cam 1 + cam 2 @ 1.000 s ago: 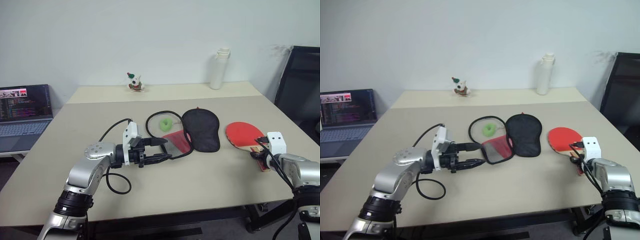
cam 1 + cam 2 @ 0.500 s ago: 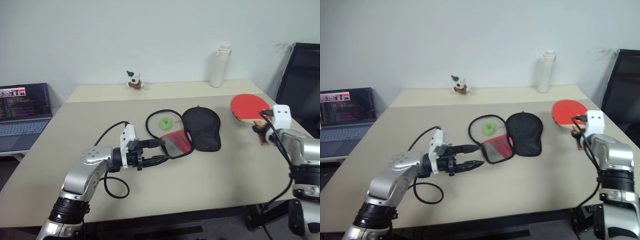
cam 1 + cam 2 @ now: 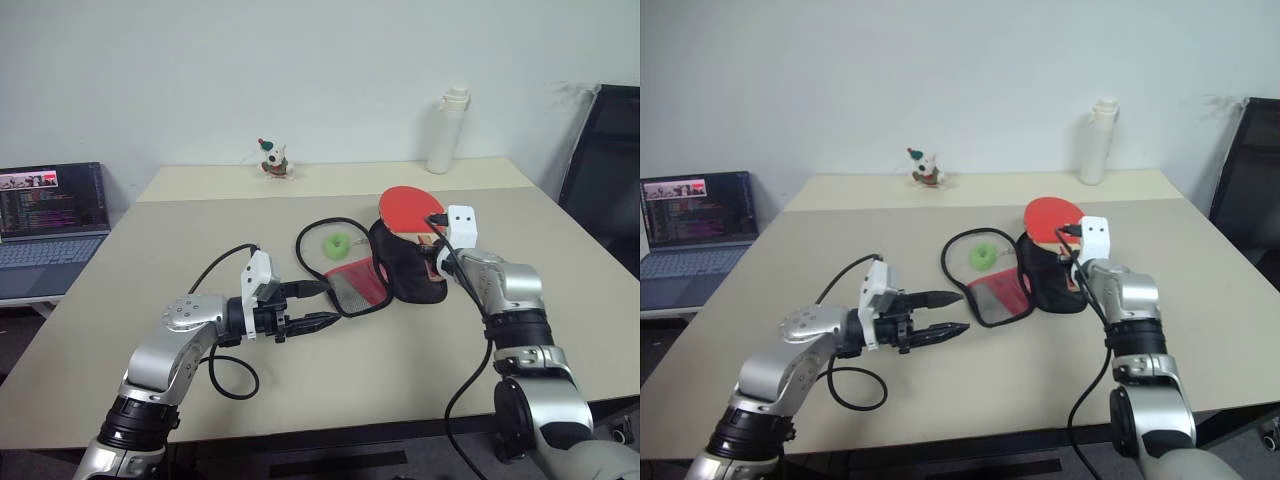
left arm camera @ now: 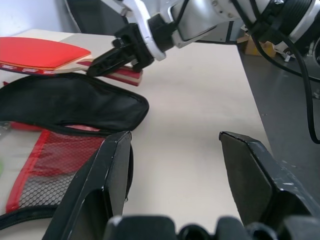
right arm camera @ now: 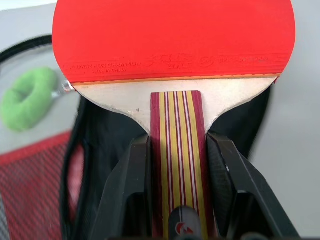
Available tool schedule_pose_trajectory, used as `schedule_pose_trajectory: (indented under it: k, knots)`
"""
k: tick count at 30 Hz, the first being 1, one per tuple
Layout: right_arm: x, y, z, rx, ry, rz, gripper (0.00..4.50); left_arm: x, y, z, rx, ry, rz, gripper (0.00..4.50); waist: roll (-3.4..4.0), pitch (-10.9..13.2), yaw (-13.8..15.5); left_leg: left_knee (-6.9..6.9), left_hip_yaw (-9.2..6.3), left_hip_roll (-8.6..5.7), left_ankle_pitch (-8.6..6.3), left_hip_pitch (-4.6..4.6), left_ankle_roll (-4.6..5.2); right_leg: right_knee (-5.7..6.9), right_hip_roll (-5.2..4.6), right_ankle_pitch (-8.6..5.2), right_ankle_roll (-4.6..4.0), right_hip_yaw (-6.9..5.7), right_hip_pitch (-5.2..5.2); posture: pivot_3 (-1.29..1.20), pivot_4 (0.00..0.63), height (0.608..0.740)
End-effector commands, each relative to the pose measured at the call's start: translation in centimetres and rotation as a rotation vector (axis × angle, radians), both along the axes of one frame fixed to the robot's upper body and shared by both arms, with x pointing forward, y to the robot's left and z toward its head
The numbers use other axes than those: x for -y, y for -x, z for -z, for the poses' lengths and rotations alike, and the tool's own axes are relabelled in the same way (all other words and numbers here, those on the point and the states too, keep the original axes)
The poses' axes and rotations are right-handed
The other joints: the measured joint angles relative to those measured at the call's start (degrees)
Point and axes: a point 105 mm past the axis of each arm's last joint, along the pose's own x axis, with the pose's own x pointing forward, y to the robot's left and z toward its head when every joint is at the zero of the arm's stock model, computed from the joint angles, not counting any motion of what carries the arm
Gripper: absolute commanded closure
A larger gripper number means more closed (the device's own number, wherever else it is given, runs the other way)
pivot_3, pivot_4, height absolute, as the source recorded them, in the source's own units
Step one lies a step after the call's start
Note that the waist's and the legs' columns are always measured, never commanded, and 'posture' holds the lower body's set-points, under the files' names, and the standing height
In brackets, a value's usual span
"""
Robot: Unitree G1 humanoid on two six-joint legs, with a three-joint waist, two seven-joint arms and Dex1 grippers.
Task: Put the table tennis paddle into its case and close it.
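The table tennis paddle (image 3: 410, 207) hangs red face up over the far end of the case, its striped wooden handle (image 5: 176, 135) clamped in my right gripper (image 3: 437, 252), which is shut on it. The case lies open in the middle of the table, with its black half (image 3: 405, 268) under the paddle and its red mesh half (image 3: 352, 282) folded out to the left, edged by a black zipper loop. My left gripper (image 3: 328, 303) points level toward the red mesh half, open, its tips just short of the zipper edge with nothing between its fingers (image 4: 112, 170).
A green ring (image 3: 337, 243) lies inside the zipper loop. At the table's far edge stand a white bottle (image 3: 443, 130) and a small toy figure (image 3: 273, 160). A laptop (image 3: 50, 215) sits off to the left, a black chair (image 3: 605, 170) to the right.
My right gripper has lifted the paddle from the table's right side and carried it left, over the black half of the case. The left gripper has stayed where it was.
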Motion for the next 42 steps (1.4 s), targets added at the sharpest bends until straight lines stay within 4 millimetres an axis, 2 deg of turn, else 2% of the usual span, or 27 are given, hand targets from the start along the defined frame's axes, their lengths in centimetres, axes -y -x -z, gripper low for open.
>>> schedule_pose_trajectory:
  k: [1, 8, 16, 26, 31, 40, 42]
  knots:
    - [-0.3, -1.1, -1.5, 0.068, 0.011, 0.012, 3.38, 0.5, 0.6, -1.0, 0.05, 0.009, 0.023, 1.45, 0.0, 0.0, -0.02, 0.0, 0.03, 0.0, 0.0, -0.01, 0.0, 0.01, 0.0, 0.0, -0.01, 0.0, -0.03, 0.0, 0.15, 0.74]
    - [-0.7, -1.7, 0.5, 0.027, 0.02, 0.016, 3.38, 0.4, 0.7, -0.8, 0.046, 0.012, 0.01, 1.45, 0.0, 0.0, -0.25, 0.0, 0.02, 0.01, 0.0, -0.18, 0.0, 0.05, 0.0, 0.01, -0.02, 0.02, -0.23, 0.0, 0.15, 0.74]
    - [-1.0, -1.9, 1.1, 0.013, 0.016, 0.021, 3.38, 0.4, 0.7, -0.6, 0.043, 0.009, 0.007, 1.45, 0.0, 0.0, -0.43, 0.01, 0.0, 0.01, 0.0, -0.2, -0.01, 0.07, 0.0, 0.01, -0.02, 0.02, -0.24, 0.0, 0.15, 0.74]
    - [-2.4, -1.1, 1.9, -0.005, 0.022, -0.016, 0.04, 0.7, 0.7, -1.0, 0.045, 0.009, 0.003, 1.45, 0.01, 0.0, -0.45, 0.04, -0.02, 0.02, 0.01, -0.19, -0.01, 0.13, 0.0, 0.02, -0.02, 0.02, -0.24, 0.0, 0.15, 0.74]
    - [-3.2, -0.5, 1.2, 0.015, 0.024, -0.076, 0.01, 0.7, 0.6, -1.1, 0.042, 0.01, -0.005, 1.45, 0.01, 0.0, -0.44, 0.04, -0.03, 0.02, 0.01, -0.19, -0.01, 0.13, 0.0, 0.01, -0.03, 0.01, -0.24, 0.0, 0.15, 0.74]
    - [-1.7, -0.1, 4.5, -0.039, 0.08, -0.036, 0.01, 0.6, 0.2, -0.8, 0.037, 0.009, -0.016, 1.45, 0.0, -0.01, -0.44, 0.07, -0.02, 0.0, 0.01, -0.18, -0.01, 0.16, 0.0, 0.02, -0.02, 0.01, -0.23, 0.0, 0.15, 0.74]
    - [-1.5, -0.1, 4.5, -0.032, 0.094, -0.031, 0.38, 0.6, 0.2, -0.7, 0.037, 0.007, -0.019, 1.45, 0.0, -0.01, -0.44, 0.07, -0.03, 0.0, 0.01, -0.18, -0.01, 0.16, 0.0, 0.02, -0.02, 0.01, -0.22, 0.0, 0.15, 0.74]
